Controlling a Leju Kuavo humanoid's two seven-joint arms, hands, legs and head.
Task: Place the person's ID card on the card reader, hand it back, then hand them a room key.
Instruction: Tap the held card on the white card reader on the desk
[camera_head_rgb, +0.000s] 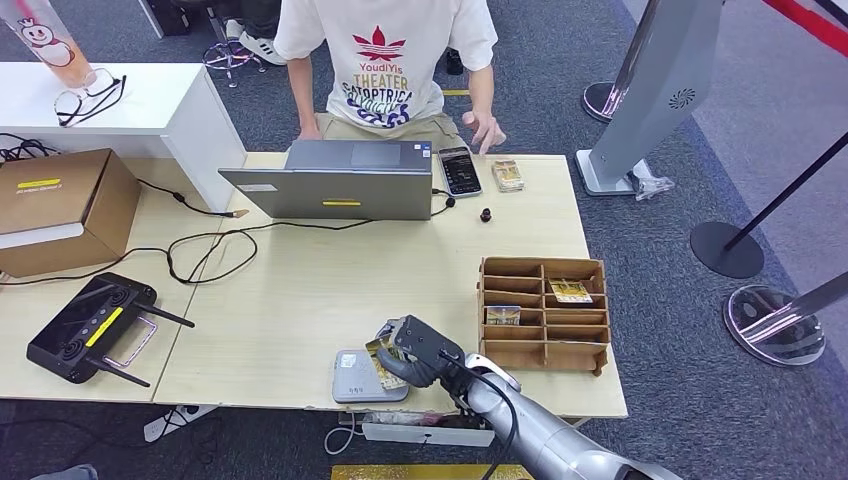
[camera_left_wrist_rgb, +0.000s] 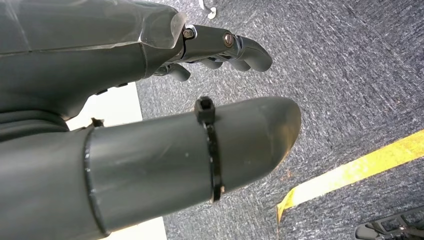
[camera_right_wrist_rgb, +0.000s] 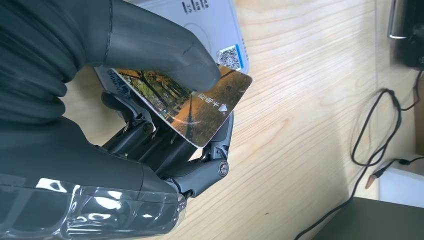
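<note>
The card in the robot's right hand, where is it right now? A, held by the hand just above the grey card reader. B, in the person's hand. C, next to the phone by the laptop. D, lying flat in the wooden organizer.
A: the right hand pinches the card between thumb and fingers, over the grey card reader at the table's near edge.

one laptop (camera_head_rgb: 335, 178), one phone (camera_head_rgb: 460, 170), one card reader (camera_head_rgb: 366, 377), one wooden organizer (camera_head_rgb: 543, 313)
</note>
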